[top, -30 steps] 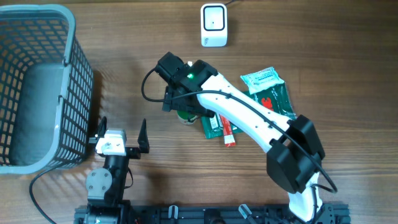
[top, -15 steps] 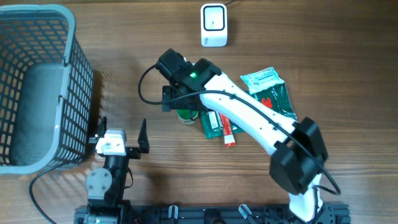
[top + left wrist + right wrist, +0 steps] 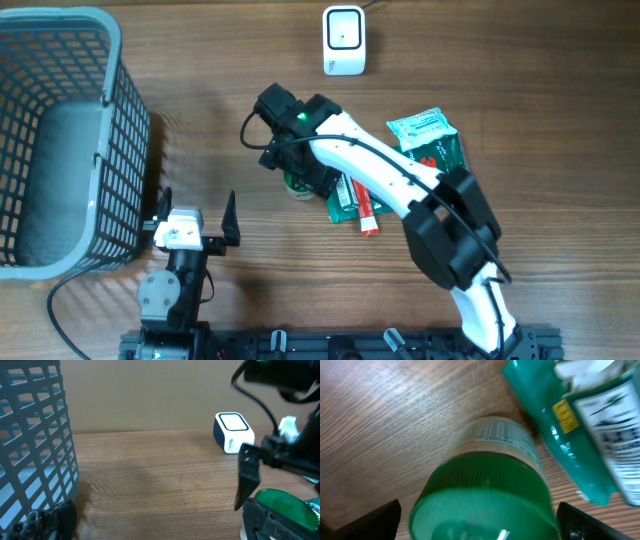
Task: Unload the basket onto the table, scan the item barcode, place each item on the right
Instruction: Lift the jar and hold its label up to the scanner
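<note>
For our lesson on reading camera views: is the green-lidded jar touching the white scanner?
Apart. The overhead view shows a clear stretch of bare wooden table between the green-lidded jar and the white scanner.

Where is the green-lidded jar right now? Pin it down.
Overhead, the green-lidded jar sits mid-table between the fingers of the open right gripper, just left of the green packets and nearer the robot than the white scanner.

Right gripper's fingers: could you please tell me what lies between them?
The green-lidded jar sits between the fingers of the open right gripper, as the right wrist view shows.
</note>
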{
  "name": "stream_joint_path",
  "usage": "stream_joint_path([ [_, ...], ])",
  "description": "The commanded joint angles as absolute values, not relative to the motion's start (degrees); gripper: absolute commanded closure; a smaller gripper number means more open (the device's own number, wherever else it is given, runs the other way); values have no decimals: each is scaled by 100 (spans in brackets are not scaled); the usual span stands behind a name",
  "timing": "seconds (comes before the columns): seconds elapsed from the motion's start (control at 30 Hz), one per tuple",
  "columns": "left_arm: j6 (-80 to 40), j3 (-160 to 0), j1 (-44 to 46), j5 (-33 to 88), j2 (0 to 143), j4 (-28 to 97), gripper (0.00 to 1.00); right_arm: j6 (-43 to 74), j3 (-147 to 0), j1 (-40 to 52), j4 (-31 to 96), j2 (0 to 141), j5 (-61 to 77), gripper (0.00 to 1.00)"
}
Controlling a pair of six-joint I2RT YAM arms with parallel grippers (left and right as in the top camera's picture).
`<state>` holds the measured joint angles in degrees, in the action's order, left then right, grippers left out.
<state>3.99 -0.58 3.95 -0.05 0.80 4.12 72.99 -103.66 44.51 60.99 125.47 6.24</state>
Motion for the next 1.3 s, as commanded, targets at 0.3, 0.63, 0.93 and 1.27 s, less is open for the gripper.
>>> stream_joint_path([
  [0.3,366,-32,373,84,27,429,0,8204,-10451,4379,6045,13439,869,26],
  [0.63,366,-32,373,84,27,429,0,5660,-10460,4348,6029,13303,1483,43],
  [0.93,366,-32,375,84,27,429,0,2906,-10460,4073,7179,12685,2534,43],
  [1.27,366,-32,373,84,27,429,0,2095,-10460,4064,8259,12057,2534,43],
])
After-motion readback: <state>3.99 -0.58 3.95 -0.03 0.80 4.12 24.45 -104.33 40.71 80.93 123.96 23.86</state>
